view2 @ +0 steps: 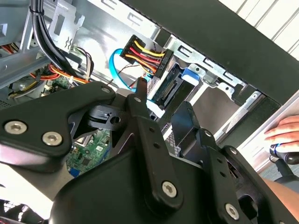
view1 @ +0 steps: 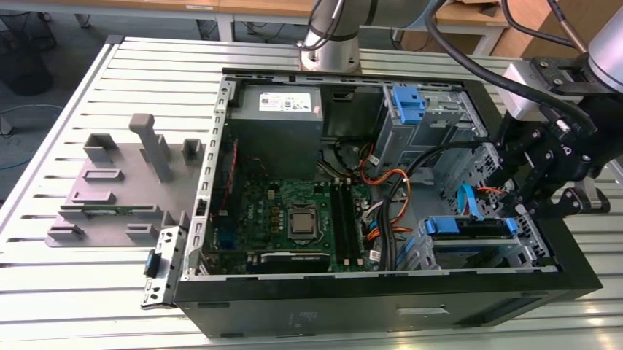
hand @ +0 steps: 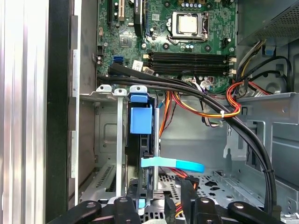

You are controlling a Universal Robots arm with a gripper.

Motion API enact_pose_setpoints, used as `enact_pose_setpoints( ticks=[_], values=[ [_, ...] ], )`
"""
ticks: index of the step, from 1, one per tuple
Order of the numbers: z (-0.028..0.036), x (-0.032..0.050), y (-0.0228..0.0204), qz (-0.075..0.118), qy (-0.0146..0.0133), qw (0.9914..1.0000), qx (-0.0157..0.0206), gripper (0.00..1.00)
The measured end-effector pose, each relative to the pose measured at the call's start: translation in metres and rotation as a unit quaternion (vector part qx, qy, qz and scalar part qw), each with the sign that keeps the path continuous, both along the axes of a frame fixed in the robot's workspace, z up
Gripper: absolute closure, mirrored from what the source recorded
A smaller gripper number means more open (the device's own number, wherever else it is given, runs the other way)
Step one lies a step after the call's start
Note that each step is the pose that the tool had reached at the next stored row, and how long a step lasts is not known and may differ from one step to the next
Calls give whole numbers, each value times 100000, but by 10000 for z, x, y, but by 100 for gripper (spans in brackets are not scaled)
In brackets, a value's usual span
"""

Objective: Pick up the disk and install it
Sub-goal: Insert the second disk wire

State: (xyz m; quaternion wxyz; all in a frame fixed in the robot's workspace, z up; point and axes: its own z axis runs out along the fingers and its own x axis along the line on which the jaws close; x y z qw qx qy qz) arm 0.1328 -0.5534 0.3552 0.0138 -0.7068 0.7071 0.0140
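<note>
Slatted table (view1: pixel 58 131) bears open case (view1: pixel 389 292); disk (view1: pixel 467 227) sits in bay.

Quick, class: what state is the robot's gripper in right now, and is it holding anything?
Black gripper: beside the blue-framed silver-grey disk seated in the bay; open or shut cannot be told.

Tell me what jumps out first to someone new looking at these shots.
The open black computer case on the slatted table, its green motherboard bare in the middle. The black gripper hangs over the case's edge on the exterior view's right, right above the drive cage, where the disk sits slotted in its blue carrier. In the second wrist view, a person's hand rests outside the case.
</note>
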Motion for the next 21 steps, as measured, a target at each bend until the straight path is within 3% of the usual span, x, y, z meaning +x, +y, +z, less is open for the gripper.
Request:
enact_pose_setpoints(
  ticks=[12,21],
  values=[
    [-25,172,2,0,2,100000,4,52],
    [-119,230,2,-6,0,100000,-4,52]
  ],
)
